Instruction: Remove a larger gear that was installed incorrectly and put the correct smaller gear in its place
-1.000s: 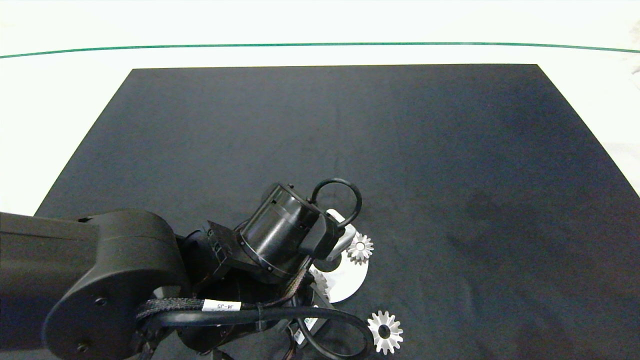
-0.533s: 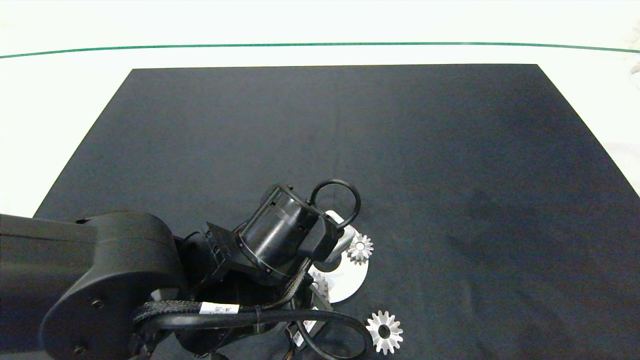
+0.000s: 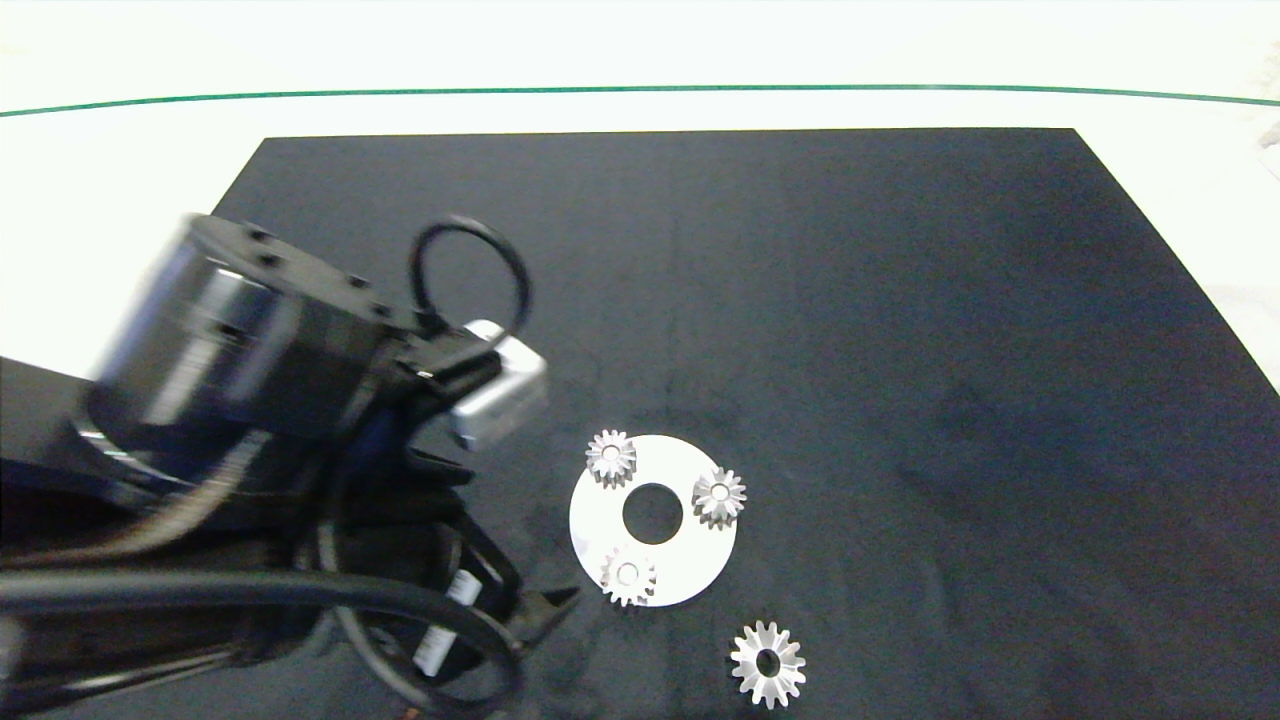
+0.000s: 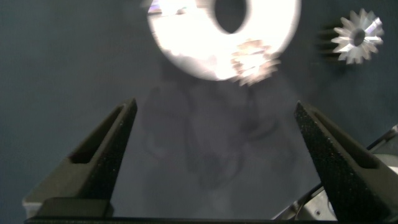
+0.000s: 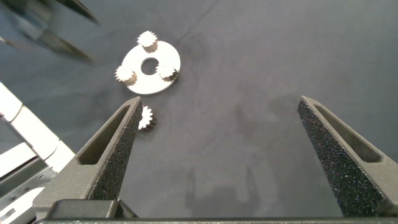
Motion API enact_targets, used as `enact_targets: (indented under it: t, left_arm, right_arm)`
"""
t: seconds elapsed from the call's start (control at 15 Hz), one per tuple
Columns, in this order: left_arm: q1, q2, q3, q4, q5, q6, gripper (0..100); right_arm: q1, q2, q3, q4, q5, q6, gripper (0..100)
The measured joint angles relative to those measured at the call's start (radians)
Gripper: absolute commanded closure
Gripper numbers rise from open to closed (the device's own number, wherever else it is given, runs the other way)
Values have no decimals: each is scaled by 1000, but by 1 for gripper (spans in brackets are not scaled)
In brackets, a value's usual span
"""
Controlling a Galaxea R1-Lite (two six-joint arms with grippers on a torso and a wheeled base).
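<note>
The larger gear (image 3: 768, 664), star-like with long teeth, lies flat on the black mat just in front of the white disc (image 3: 690, 550); it also shows in the wrist views (image 4: 357, 38) (image 5: 147, 118). Three alike small gears sit on the disc's rim: one at the far left (image 3: 611, 456), one at the right (image 3: 719, 495), one at the near side (image 3: 628, 575). I cannot tell which one is the smaller gear. My left gripper (image 4: 214, 106) hangs open and empty, left of the disc (image 4: 186, 37). My right gripper (image 5: 219, 99) is open and empty, far from the disc (image 5: 140, 82).
The black mat (image 3: 900, 300) covers most of the white table (image 3: 640, 110), which has a green line across the back. My bulky left arm (image 3: 250, 350) with its cable loop fills the near left corner.
My left arm has risen and swung back to the left, off the disc, uncovering the whole disc and all three small gears. The larger gear has stayed put.
</note>
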Motion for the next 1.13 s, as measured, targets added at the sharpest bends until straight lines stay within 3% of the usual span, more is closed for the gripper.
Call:
enact_targets:
  t: [0.13,0.33,0.47,0.53,0.67,0.8,1.0,1.13]
  left_arm:
    - [114,-177,2,62,1,5,0]
    - [370,-456,7,125,3,70,0]
    - [523,-631,10,150,3,106,0]
    - [588,-718,10,162,3,121,0]
    - [711,-861,10,179,3,146,0]
    - [776,-973,16,182,3,156,0]
    - [802,-1134,60,183,3,186,0]
    - [810,-1243,113,182,3,186,0]
  right_arm:
    - [-6,-10,3,0,-66,-1,0]
    - [-14,-53,38,0,-187,5,0]
    - [-45,-110,122,1,-319,2,0]
    - [-84,-143,157,1,-359,0,0]
    - [-182,-205,194,0,-385,-1,0]
    - [-283,-279,208,1,-393,-2,0]
    - [-423,-404,233,2,-430,-3,0]
    - [-526,-487,262,4,-449,-2,0]
